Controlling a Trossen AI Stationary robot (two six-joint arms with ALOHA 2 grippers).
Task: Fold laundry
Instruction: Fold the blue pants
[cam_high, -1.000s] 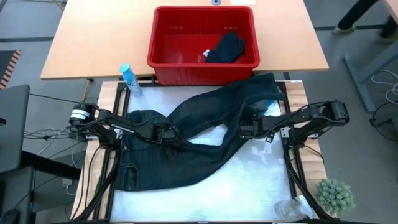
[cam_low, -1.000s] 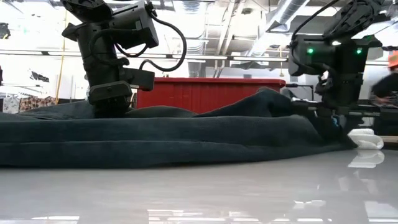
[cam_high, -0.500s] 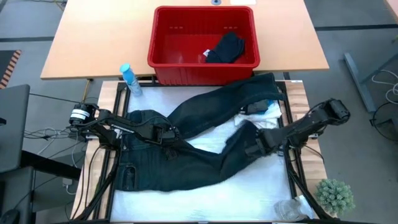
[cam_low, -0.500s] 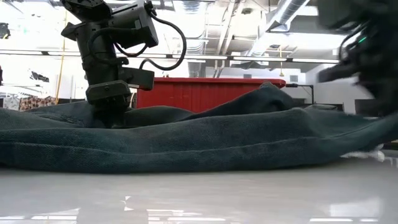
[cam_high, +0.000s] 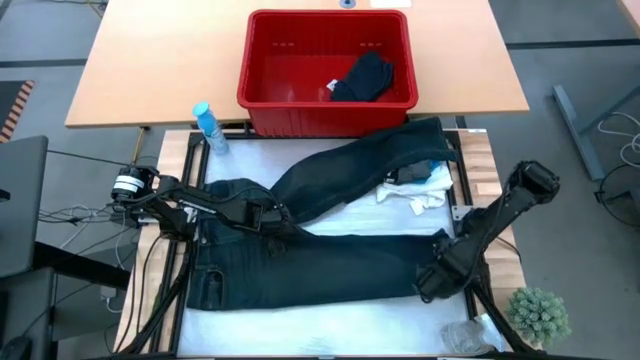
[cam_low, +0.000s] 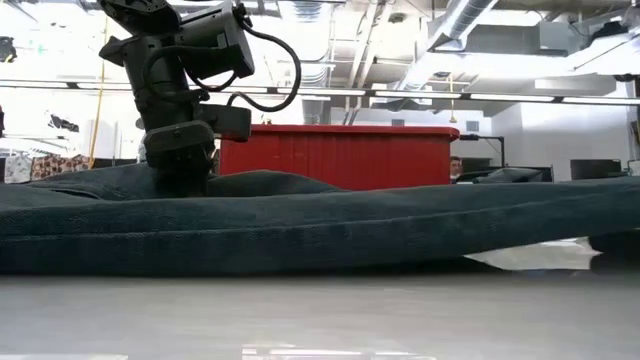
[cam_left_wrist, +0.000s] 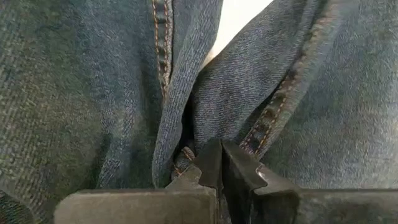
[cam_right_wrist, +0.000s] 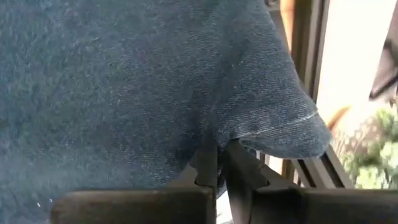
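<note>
Dark blue jeans (cam_high: 300, 270) lie spread on the white table top, waist at the left. One leg runs to the far right (cam_high: 400, 150), the other along the near side toward the right. My left gripper (cam_high: 268, 218) stands shut at the crotch. My right gripper (cam_high: 432, 280) is shut on the near leg's end. A white garment (cam_high: 415, 187) lies between the two legs, and a dark garment (cam_high: 362, 77) lies in the red basket (cam_high: 300, 100). My left gripper presses its shut fingertips (cam_left_wrist: 221, 163) down on the jeans' crotch, beside the stitched seam (cam_left_wrist: 267, 127), coming steeply from above. The denim lies flat on the table under them. My right gripper pinches the near leg close to its hem end (cam_right_wrist: 273, 134) between its two fingers, slanting down from above. That end of the leg is raised a little off the table (cam_low: 560, 215), and the rest of the leg lies on it.
The red basket stands on the wooden table beyond the far edge. A blue-capped spray bottle (cam_high: 209, 127) stands at the far left. A small green plant (cam_high: 538, 312) and a clear plastic thing (cam_high: 465, 335) sit at the near right corner.
My right gripper has swung toward the table's near right corner and risen a little, turning as it went, and has kept hold of the leg. That leg, which lay bent up across the middle, now lies drawn out straight along the near side. Waist and far leg have stayed.
</note>
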